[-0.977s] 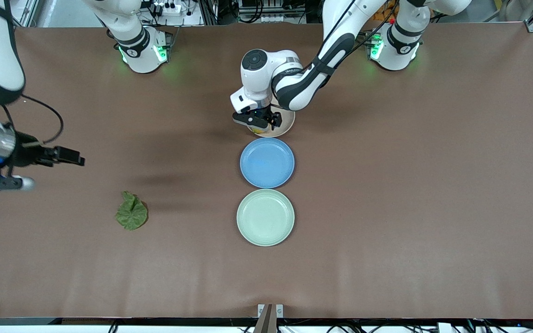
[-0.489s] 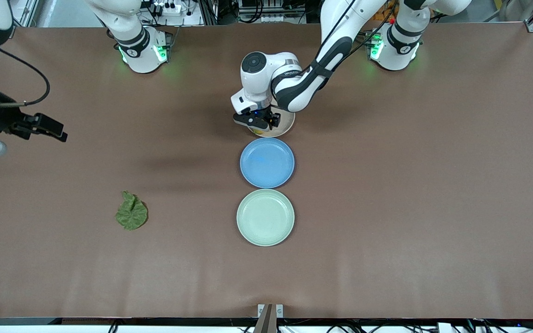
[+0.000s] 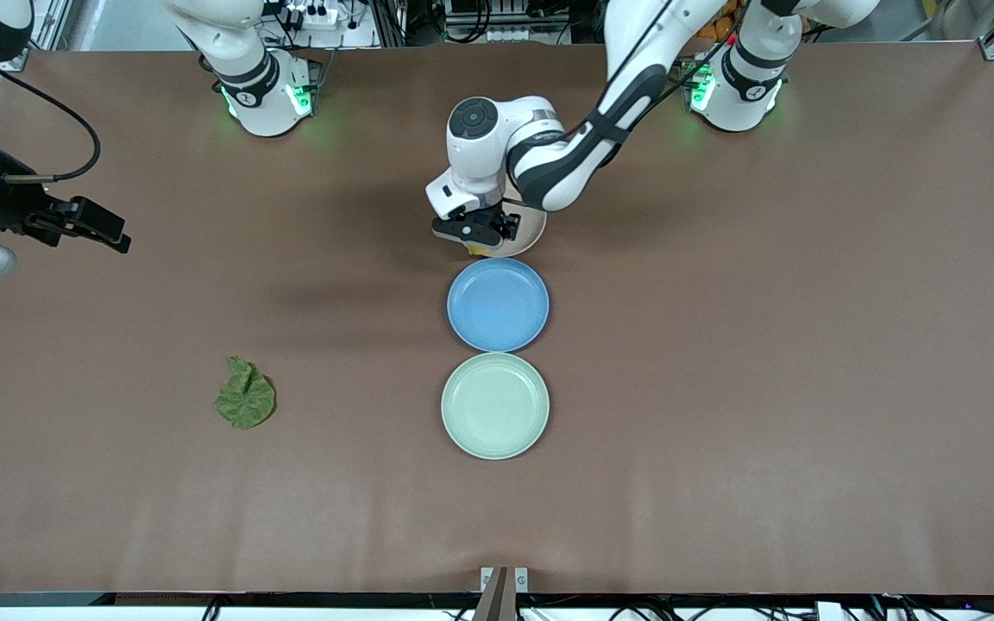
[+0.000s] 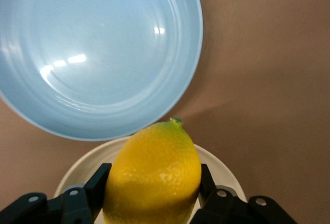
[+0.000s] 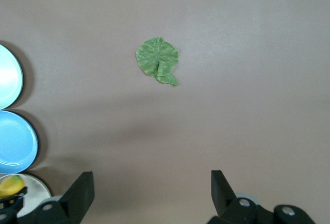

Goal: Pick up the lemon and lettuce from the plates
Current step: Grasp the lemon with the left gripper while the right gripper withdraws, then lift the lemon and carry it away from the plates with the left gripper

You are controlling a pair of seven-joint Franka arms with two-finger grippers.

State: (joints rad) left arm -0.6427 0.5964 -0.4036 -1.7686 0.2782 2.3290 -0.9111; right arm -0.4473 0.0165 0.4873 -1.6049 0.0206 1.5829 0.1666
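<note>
My left gripper point(image 3: 480, 231) is over the beige-pink plate point(image 3: 537, 235), shut on the yellow lemon point(image 4: 154, 177). Its dark fingers point(image 4: 98, 183) press both sides of the fruit, and the lemon's greenish tip points toward the blue plate point(image 4: 93, 54). In the front view only a sliver of lemon point(image 3: 479, 251) shows under the hand. The green lettuce point(image 3: 245, 398) lies flat on the bare table, beside the mint plate point(image 3: 495, 405) toward the right arm's end. My right gripper point(image 3: 109, 229) hangs open and empty high over that end; in its wrist view the lettuce point(image 5: 157, 60) sits well out from the right gripper point(image 5: 152, 175).
The three plates stand in a row at the table's middle: the beige-pink one nearest the bases, then the blue plate point(image 3: 498, 304), with the mint one nearest the front camera. Both the blue and mint plates hold nothing. Brown table surface surrounds them.
The left gripper's fingers have closed on the lemon. The right arm has drawn up and back toward its end of the table, away from the lettuce.
</note>
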